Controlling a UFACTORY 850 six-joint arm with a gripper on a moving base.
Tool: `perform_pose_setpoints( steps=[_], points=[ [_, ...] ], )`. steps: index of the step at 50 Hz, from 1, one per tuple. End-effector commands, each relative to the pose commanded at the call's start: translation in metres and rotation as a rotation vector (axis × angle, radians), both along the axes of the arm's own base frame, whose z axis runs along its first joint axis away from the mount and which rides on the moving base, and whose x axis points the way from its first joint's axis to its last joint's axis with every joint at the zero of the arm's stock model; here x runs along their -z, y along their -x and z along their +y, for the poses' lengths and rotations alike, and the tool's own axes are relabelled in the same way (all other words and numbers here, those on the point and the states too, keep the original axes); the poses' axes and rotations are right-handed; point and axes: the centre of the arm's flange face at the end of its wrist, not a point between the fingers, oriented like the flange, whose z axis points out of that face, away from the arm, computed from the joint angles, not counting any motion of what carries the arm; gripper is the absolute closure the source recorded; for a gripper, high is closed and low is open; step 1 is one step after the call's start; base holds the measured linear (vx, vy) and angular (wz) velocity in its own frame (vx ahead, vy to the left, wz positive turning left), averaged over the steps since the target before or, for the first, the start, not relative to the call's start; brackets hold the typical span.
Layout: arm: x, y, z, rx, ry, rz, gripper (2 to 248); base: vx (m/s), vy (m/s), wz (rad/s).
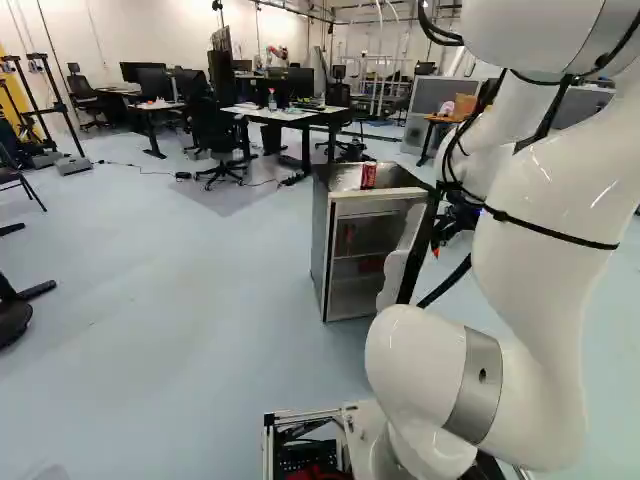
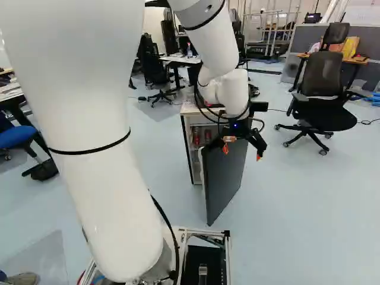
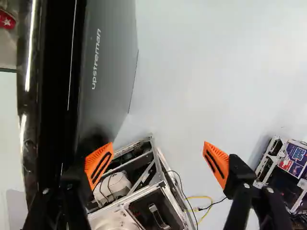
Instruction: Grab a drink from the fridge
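Just past the outer face of the fridge door stands my gripper, fingers spread. In the wrist view the gripper is open and holds nothing; one orange fingertip is close beside the door's dark face, the other over the floor. Contact with the door I cannot tell. The small fridge has its door swung open toward the base. Red cans stand inside on an upper shelf, seen in the right base view. Another red can is on the fridge's top.
An office chair stands right of the fridge in the right base view. Desks with chairs are behind and left of it. In the wrist view my base's metal frame shows beyond the fingers, and a second framed unit stands apart on the floor.
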Motion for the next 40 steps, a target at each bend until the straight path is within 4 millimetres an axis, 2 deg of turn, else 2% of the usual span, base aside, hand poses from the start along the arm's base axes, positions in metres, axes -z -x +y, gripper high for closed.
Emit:
perform_pose_setpoints(
  steps=[40],
  points=[
    [-0.001, -0.035, 0.040, -0.172, 0.052, -0.037, 3, 0.000, 0.000, 0.000]
  ],
)
